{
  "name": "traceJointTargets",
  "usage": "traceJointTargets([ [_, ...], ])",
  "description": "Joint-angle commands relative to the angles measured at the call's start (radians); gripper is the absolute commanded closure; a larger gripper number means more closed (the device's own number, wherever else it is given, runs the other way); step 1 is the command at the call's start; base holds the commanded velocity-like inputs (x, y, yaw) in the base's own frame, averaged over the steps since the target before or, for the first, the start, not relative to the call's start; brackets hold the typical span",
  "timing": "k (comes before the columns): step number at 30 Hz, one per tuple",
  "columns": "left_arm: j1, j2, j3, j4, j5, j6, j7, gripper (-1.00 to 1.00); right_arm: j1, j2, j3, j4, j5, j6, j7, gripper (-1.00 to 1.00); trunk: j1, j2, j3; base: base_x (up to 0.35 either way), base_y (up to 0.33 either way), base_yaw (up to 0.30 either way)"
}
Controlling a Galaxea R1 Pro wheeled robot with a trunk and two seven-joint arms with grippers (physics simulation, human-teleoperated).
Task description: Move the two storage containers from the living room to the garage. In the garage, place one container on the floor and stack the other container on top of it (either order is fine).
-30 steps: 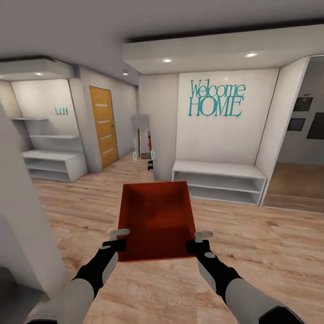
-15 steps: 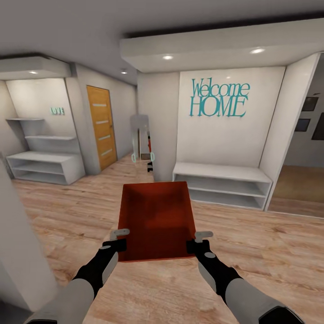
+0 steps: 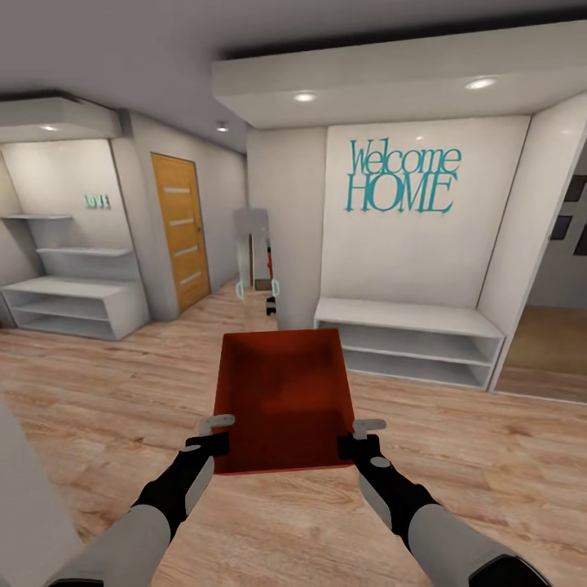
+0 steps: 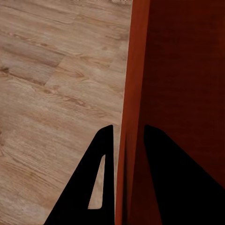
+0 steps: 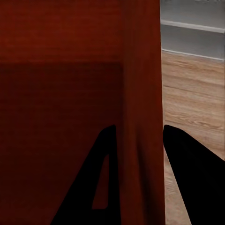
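While both grippers, left (image 3: 217, 424) and right (image 3: 368, 426), pinch opposite walls of the container (image 3: 281, 395) above the hallway's wood floor (image 3: 98, 391), it should ride level and steady toward the garage.

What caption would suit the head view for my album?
Both arms carry an empty orange-red storage container across a wood-plank floor toward a "Welcome HOME" wall sign.

Light wood-plank floor (image 3: 456, 481), two low white open shelf units (image 3: 408, 342) (against the walls) directly on it
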Motion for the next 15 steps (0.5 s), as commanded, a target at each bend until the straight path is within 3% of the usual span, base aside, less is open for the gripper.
traceJointTargets([
  [1, -0.001, 0.003, 0.018, -0.005, -0.014, 0.007, 0.009, 1.00, 0.000, -0.005, 0.004, 0.028, -0.013, -0.005, -0.007, 1.00, 0.001, -0.001, 0.000, 0.322, 0.000, 0.000],
  [15, -0.001, 0.003, 0.017, -0.005, -0.014, 0.007, 0.009, 1.00, 0.000, -0.005, 0.004, 0.028, -0.013, -0.006, -0.008, 1.00, 0.001, -0.001, 0.000, 0.322, 0.000, 0.013],
])
